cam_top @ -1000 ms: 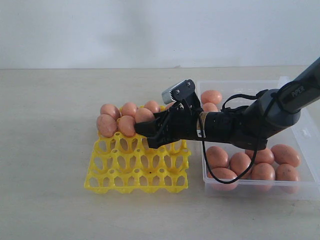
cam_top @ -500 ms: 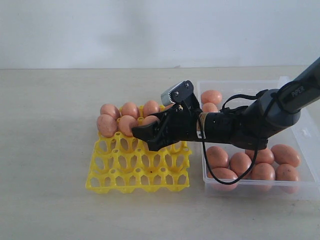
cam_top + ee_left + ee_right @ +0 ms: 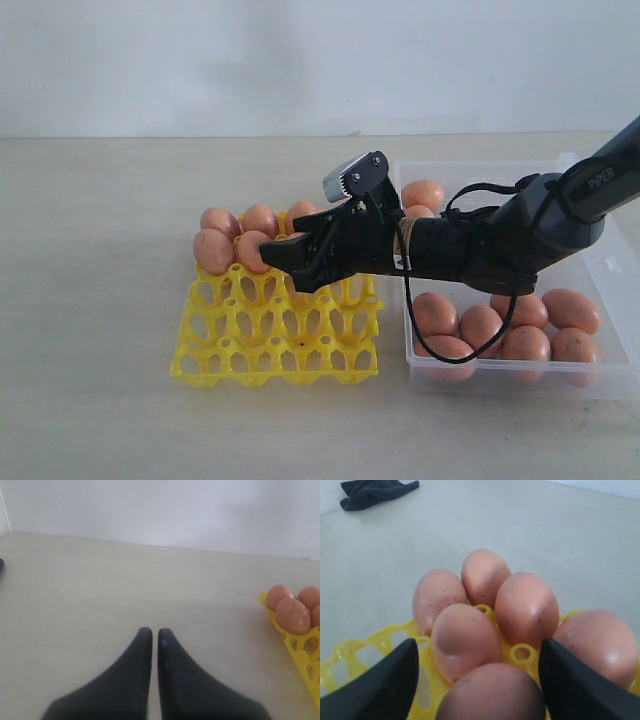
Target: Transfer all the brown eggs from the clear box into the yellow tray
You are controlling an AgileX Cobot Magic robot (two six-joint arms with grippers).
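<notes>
Released since a second ago: one of the brown eggs (image 3: 492, 692) that my right gripper (image 3: 283, 266) was clamping then now sits in the yellow tray (image 3: 275, 345). My jaws have spread wide to either side of it and have lifted a little. Nothing is held between them.

Findings, eggs: the right wrist view shows six eggs in the tray, packed in adjoining cups at one end. In the exterior view they occupy the tray's two far rows; the nearer rows of cups hold none. The released egg is largely hidden behind my gripper in that view.

The remaining eggs lie loose in the clear box (image 3: 600, 262), just right of the tray. Two are at the far end and a cluster of about seven at the near end. My right arm reaches over the box to the tray.

Tray and box stand side by side on the pale table (image 3: 100, 300), very close; contact cannot be confirmed.

My left gripper (image 3: 154, 632) hangs over bare table well to the left of the tray, its fingers closed together on nothing.

A dark cloth (image 3: 375, 492) lies on the table far beyond the tray.
</notes>
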